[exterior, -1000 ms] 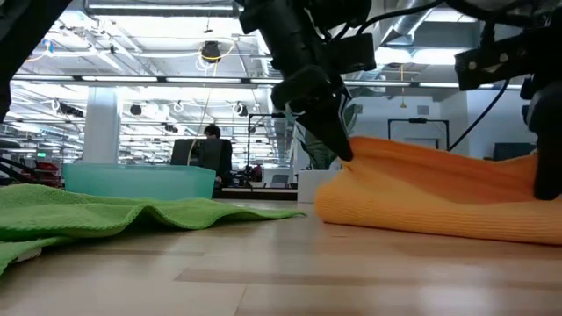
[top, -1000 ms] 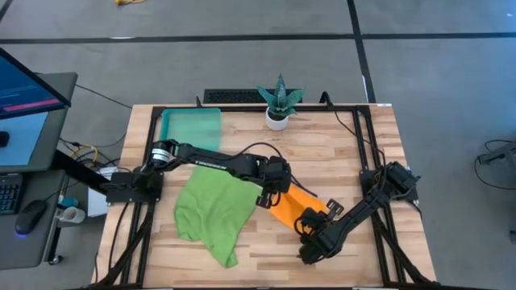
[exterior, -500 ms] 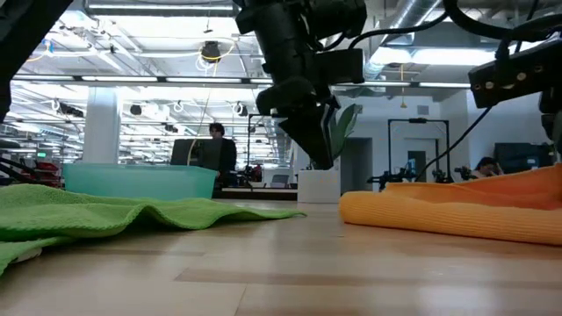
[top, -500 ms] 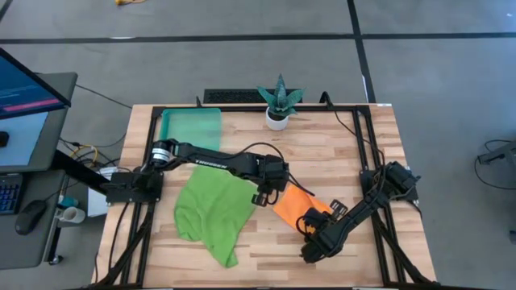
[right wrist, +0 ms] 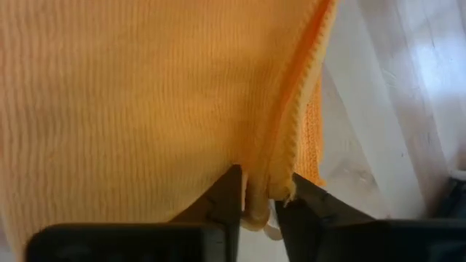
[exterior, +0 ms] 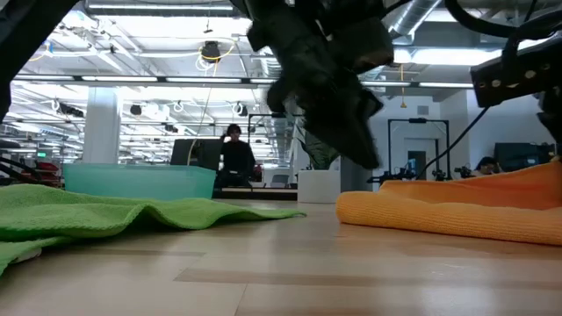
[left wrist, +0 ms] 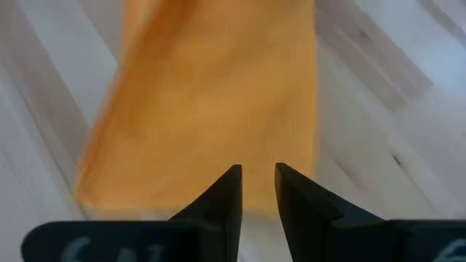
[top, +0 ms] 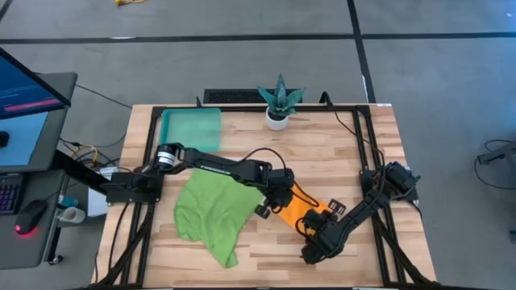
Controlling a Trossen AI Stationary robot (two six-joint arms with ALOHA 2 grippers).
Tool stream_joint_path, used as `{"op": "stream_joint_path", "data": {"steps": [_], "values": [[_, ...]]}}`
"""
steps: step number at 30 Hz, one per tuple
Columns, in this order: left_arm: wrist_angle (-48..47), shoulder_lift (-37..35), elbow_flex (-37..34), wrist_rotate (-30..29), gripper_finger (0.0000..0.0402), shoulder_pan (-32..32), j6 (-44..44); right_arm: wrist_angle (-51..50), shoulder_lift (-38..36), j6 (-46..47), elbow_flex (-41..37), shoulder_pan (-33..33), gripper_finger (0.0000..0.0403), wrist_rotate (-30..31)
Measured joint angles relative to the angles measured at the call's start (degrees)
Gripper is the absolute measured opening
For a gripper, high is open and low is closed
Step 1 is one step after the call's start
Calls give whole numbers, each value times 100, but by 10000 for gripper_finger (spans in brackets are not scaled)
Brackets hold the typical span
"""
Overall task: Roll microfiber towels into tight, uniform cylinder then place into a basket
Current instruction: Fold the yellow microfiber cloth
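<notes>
Orange towel: the orange towel (top: 300,206) lay folded into a narrow strip on the table (top: 339,153), between both grippers, likely set up for rolling from one end.
Left gripper: the left gripper (left wrist: 257,191) hovered at the strip's near edge, fingers slightly apart, holding nothing.
Right gripper: the right gripper (right wrist: 256,195) sat at the opposite end, fingers narrowly parted around a hem fold; a firm pinch could not be confirmed.
Green towel: the green towel (top: 211,211) lay rumpled, unrolled, beside the left arm.
Basket: the basket (top: 191,129) stood at the far left corner, nothing visible inside.
Hidden: the overhead view masked both fingertips; the low view blurred the left gripper.
</notes>
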Motion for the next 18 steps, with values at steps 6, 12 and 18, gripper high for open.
{"op": "stream_joint_path", "data": {"steps": [6,12,18], "values": [[209,147,-2,-1,71,-12,-7,-353,-70,375,17,55,154,-2],[246,212,-2,-2,71,-71,-8,-570,-319,730,25,289,163,184],[225,278,-11,3,71,-185,-11,-824,-713,1019,-43,529,157,688]]}}
